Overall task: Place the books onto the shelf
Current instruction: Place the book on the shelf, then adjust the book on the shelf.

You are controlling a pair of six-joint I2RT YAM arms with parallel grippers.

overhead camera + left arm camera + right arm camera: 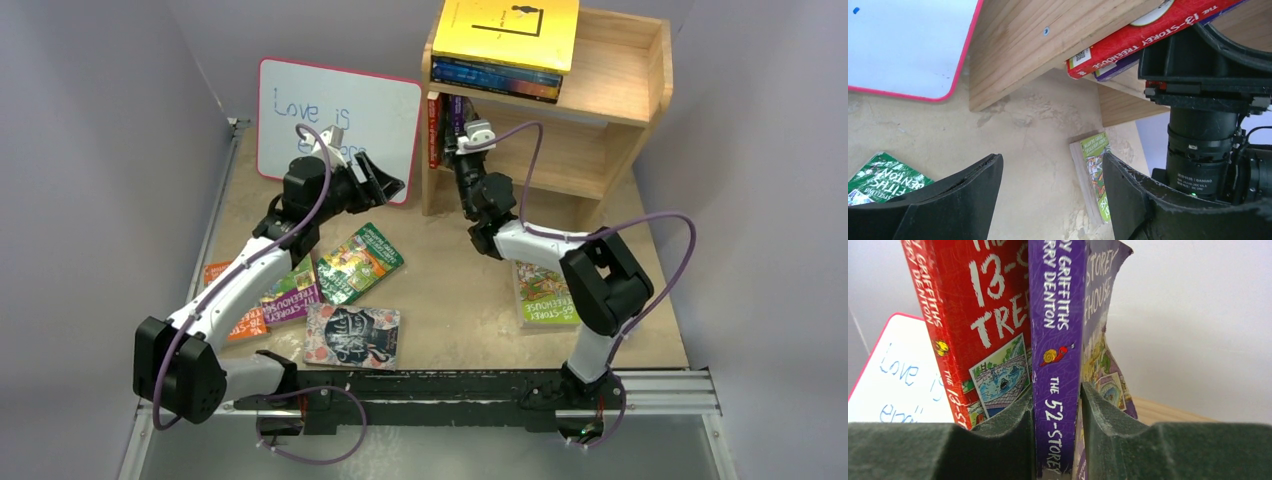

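The wooden shelf (610, 100) stands at the back right, with a yellow book (508, 30) lying on dark blue books (497, 78) on its top tier. In the lower tier a red book (983, 315) stands upright beside a purple book (1055, 340). My right gripper (1057, 400) is shut on the purple book's spine, a finger on each side. My left gripper (1053, 172) hangs open and empty above the table, left of the shelf. Several books lie on the table: a green one (360, 262), a floral one (352, 335), an orange one (235, 315) and a green one (545, 295) under the right arm.
A pink-edged whiteboard (335, 115) leans at the back, left of the shelf and just behind my left gripper. The right arm's wrist (1203, 125) sits close to the right of my left gripper. Grey walls close in both sides of the table.
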